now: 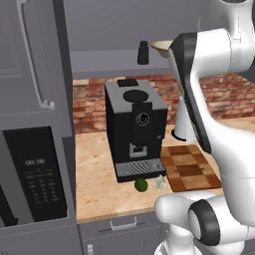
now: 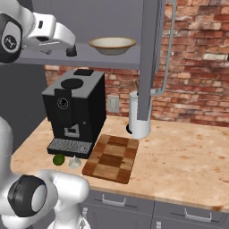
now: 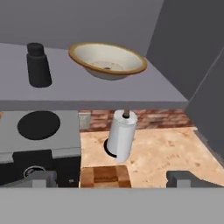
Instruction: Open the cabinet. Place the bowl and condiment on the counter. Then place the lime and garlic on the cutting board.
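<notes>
The cabinet stands open, its doors swung wide. On its shelf the cream bowl with a tan rim sits to the right of the small black condiment bottle. My gripper is open and empty, level with the shelf's front edge and back from both items; in the right base view the gripper is left of the bowl. Down on the counter, the lime and garlic lie side by side, just left of the checkered cutting board.
A black coffee machine stands under the shelf, directly behind the lime and garlic. A white paper-towel roll stands behind the board. The right cabinet door hangs edge-on above it. A tall unit with a microwave bounds the left.
</notes>
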{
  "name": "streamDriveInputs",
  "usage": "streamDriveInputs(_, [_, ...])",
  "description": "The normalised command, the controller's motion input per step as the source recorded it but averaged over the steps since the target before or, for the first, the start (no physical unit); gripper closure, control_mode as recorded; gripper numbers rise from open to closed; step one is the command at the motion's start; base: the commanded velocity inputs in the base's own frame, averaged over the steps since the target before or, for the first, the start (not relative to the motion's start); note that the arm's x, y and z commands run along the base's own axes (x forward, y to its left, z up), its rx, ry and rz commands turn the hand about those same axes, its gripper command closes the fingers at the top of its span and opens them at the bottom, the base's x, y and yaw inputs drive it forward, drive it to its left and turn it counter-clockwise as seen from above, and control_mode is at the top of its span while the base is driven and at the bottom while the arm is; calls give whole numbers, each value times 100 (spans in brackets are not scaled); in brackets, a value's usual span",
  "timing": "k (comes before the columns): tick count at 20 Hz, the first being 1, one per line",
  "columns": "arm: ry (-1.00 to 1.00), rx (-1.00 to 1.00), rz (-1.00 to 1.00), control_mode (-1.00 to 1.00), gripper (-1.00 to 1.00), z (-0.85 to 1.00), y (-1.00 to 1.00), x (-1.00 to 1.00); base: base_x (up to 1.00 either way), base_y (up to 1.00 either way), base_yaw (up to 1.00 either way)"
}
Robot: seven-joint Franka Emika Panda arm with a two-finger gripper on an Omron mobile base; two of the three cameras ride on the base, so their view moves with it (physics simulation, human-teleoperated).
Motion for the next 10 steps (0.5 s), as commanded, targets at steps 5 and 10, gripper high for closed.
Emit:
streamDriveInputs(5, [0,1,30,-100,-100,-1,36,0,0,0,0])
streamDriveInputs(10, [0,4,19,-100,-100,0,34,2,0,0,0])
